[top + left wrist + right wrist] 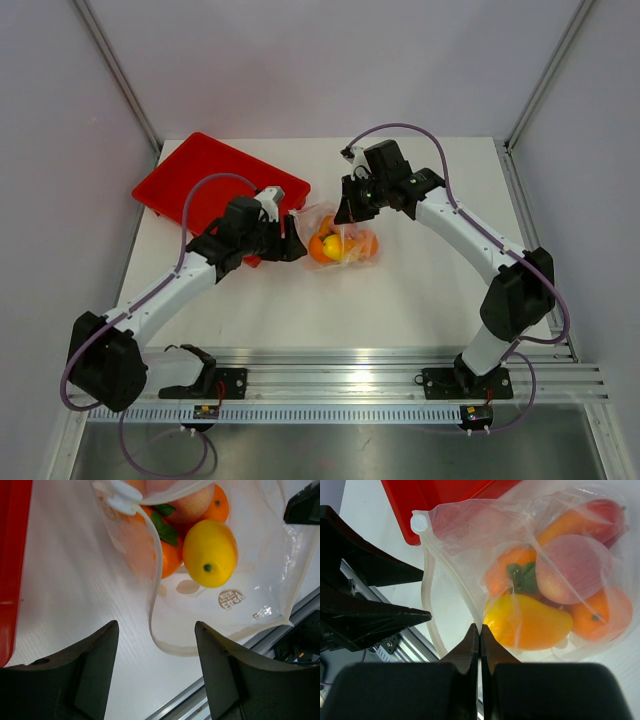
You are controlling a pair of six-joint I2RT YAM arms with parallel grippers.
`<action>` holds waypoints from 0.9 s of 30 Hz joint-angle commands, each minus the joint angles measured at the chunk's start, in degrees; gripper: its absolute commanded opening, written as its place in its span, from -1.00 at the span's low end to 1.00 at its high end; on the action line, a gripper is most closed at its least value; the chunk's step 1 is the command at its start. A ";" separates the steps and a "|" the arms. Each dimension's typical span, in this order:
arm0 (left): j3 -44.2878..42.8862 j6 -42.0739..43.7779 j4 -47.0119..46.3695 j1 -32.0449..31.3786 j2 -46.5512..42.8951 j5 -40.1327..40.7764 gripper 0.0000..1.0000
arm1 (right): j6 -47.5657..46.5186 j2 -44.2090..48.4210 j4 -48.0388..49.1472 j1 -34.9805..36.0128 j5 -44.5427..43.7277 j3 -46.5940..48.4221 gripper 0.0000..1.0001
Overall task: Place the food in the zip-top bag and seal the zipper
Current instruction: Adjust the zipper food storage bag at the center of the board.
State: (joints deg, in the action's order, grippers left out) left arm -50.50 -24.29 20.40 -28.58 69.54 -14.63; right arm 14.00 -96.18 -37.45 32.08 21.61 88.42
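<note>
Table (pixel 430 290): zip-top bag (pixel 265 580) mouth faces left gripper (pixel 156 625).

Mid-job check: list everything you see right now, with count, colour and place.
zip-top bag: one, clear, table centre, beside the tray.
food: about six, yellow, pink, orange, red, all inside the bag.
zipper: one, clear strip with white slider, mouth gaping.
red tray: one, far left of table.
table: one, white.
left gripper: one, black, open, at the bag's mouth edge.
right gripper: one, black, shut on the bag's film.
</note>
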 commanded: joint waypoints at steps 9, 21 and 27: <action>-5.83 -3.39 -9.24 -0.43 6.75 -5.23 -1.00 | 0.15 2.75 -1.39 -0.35 3.70 4.12 -0.92; -8.39 -7.17 -11.61 -0.43 4.47 -8.74 -1.00 | -2.13 2.84 -7.81 -0.35 0.54 6.76 -0.83; -7.33 -9.81 -15.04 -0.43 3.50 -9.62 -1.00 | -2.40 4.86 -8.87 -0.35 -0.24 5.89 -0.56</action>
State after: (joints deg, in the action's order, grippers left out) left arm -56.31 -32.14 11.14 -28.80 75.18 -22.15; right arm 12.75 -95.33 -45.45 32.08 22.74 92.47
